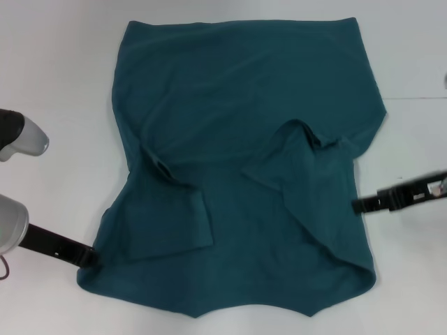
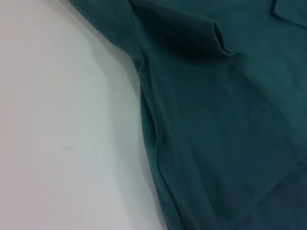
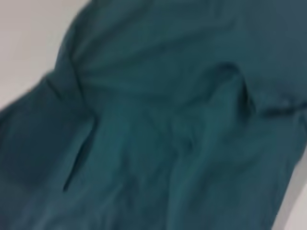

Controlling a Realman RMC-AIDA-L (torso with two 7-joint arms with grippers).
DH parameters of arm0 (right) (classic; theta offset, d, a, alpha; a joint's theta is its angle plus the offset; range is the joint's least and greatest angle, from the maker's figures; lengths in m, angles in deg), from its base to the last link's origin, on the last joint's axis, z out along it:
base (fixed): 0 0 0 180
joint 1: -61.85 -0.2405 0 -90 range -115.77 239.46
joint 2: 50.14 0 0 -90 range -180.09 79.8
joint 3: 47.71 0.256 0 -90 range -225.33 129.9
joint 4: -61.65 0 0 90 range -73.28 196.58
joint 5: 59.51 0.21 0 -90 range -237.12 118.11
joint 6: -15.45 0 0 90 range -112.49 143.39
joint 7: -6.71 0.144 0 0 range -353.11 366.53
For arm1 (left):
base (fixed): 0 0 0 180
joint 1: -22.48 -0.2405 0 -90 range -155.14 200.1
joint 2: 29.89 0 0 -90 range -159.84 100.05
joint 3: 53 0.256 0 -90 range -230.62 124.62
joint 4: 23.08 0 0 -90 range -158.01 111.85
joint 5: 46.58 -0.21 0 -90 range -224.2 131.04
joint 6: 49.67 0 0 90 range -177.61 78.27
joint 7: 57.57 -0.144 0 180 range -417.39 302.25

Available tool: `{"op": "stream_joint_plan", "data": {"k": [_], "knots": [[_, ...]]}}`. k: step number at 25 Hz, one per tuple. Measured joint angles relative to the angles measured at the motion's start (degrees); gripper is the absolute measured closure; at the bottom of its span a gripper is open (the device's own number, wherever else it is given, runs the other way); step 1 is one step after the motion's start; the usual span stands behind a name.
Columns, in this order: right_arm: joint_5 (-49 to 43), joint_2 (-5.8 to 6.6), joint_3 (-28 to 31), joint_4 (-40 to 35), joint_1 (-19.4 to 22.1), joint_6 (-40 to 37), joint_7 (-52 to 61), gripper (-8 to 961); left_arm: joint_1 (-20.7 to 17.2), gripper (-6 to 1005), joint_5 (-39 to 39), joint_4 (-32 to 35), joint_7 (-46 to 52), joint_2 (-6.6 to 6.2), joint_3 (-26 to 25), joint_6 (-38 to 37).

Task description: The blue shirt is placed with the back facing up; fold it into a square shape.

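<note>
Now left hand touching blue shirt edge — opening unclear.

The blue shirt lies on the white table, both sleeves folded inward.

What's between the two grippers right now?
Head view: only the blue shirt, sleeves folded inward, spans from the left gripper to the right gripper.

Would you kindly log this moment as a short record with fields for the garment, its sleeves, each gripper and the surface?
garment: blue shirt, spread flat
sleeves: both folded inward over the body
left gripper: at the shirt's near left edge
right gripper: at the shirt's right edge
fold progress: not yet square
surface: white table
</note>
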Motion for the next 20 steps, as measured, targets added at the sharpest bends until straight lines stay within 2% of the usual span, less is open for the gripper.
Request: {"op": "stream_joint_plan", "data": {"k": [6, 20], "knots": [[-1.3, -0.13, -0.66, -0.26, -0.41, -5.43, 2.66, 340, -0.1, 952, -0.01, 0.32, -0.34, -0.04, 0.01, 0.13], [-1.86, -0.25, -4.93, -0.22, 5.13, -4.54, 5.52, 345, -0.93, 952, 0.39, 0.41, -2.02, 0.2, -0.4, 0.33]]}}
